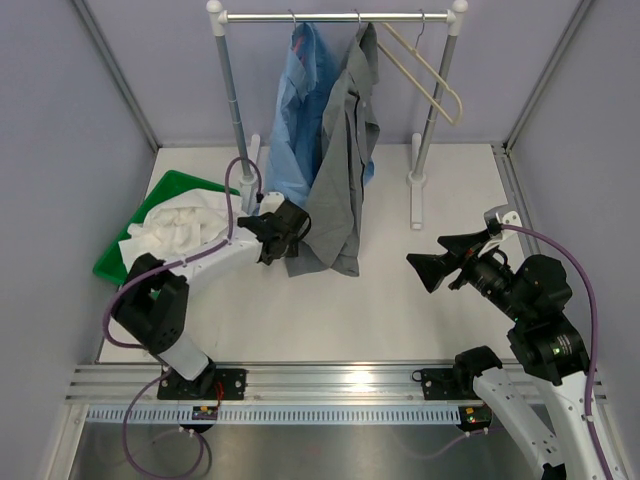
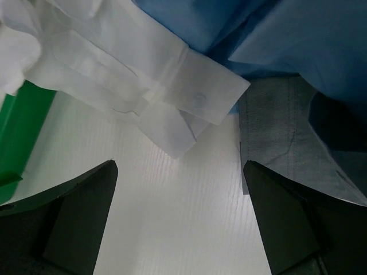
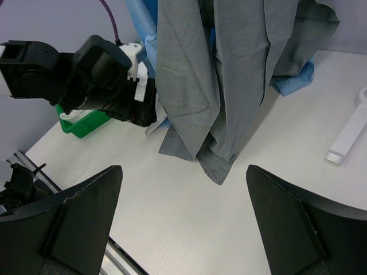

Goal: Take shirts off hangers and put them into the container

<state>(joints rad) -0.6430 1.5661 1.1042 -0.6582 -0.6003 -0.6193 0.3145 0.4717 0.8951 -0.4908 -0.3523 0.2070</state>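
Note:
The white shirt [image 1: 178, 228] lies crumpled in the green container [image 1: 168, 185] at the left. Its cuff [image 2: 172, 86] hangs over the rim onto the table. The light blue shirt [image 1: 298, 110] and the grey shirt [image 1: 345, 170] hang from the rail on hangers hidden by the cloth. An empty cream hanger [image 1: 432, 72] hangs at the rail's right end. My left gripper [image 1: 292, 235] is open and low at the grey shirt's hem [image 2: 281, 132], with nothing between its fingers. My right gripper [image 1: 428, 255] is open to the right of the shirts and faces the grey shirt [image 3: 229, 74].
The rail [image 1: 340, 16] stands on two white posts, each with a flat foot [image 1: 417, 205] on the table. Pale walls and metal frame bars close in the back and both sides. Both arm bases sit on a rail [image 1: 330, 380] at the near edge.

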